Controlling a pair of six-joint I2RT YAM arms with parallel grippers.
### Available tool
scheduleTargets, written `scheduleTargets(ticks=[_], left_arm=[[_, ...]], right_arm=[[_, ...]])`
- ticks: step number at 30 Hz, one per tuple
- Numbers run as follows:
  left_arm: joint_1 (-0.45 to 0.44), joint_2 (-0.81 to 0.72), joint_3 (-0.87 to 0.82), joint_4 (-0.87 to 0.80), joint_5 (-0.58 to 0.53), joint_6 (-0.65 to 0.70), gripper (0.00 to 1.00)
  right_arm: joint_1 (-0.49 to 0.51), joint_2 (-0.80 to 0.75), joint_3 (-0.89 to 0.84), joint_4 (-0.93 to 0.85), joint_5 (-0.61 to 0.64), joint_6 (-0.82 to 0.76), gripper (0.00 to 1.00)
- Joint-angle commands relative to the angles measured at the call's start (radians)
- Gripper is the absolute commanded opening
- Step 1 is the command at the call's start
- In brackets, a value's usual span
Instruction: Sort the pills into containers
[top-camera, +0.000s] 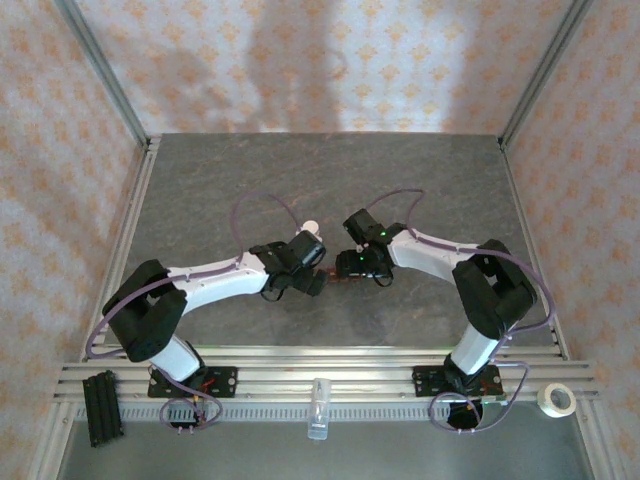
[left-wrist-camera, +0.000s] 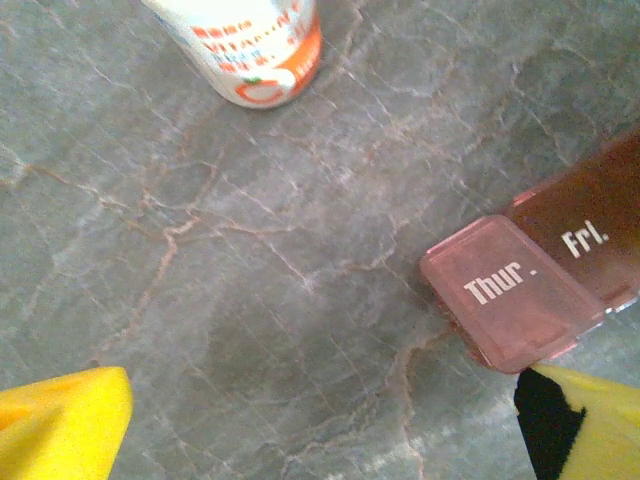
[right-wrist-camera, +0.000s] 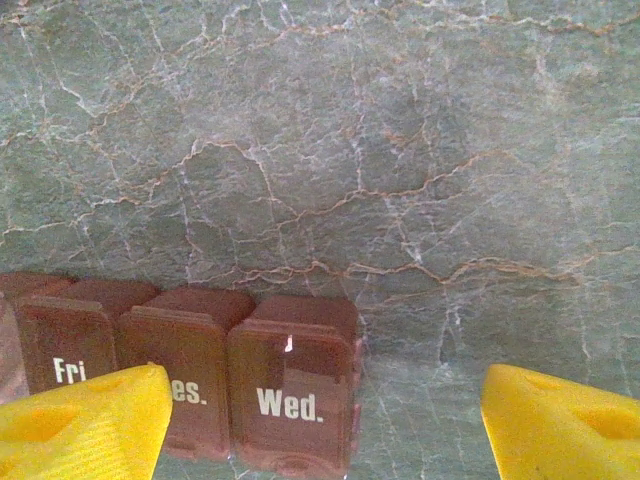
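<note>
Where the 2 arms meet at the middle of the table (top-camera: 420, 180), the containers (top-camera: 334, 280) lie between the left gripper (top-camera: 312, 282) and the right gripper (top-camera: 347, 270). From above they show as a reddish-brown strip, mostly hidden under the 2 grippers.

On the left wrist view, the left gripper (left-wrist-camera: 320, 430) stands wide open with nothing held. One fingertip (left-wrist-camera: 600, 425) is just beside the corner of the box marked "Thur." (left-wrist-camera: 510, 292), whose lid looks paler than the "Fri." one next to it. A white and orange bottle (left-wrist-camera: 255, 45) stands further off.

On the right wrist view, the right gripper (right-wrist-camera: 320, 430) is likewise spread wide and empty. The containers (right-wrist-camera: 200, 360) lie by one fingertip (right-wrist-camera: 85, 425). "Wed." reads in the gap between the fingers, and that fingertip partly covers the label between "Wed." and "Fri."
</note>
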Motion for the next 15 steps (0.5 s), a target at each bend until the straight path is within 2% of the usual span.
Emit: scheduleTargets(ticks=[1,15], left_arm=[[-0.002,0.023,0.037,0.032,-0.088,0.006,1.0],[0.03,0.125,0.106,0.062,-0.097,0.0,1.0]], right_arm=[[0.001,0.026,-0.018,-0.006,0.013,0.011,0.81],[0.0,0.036,-0.04,0.006,0.014,0.016,0.81]])
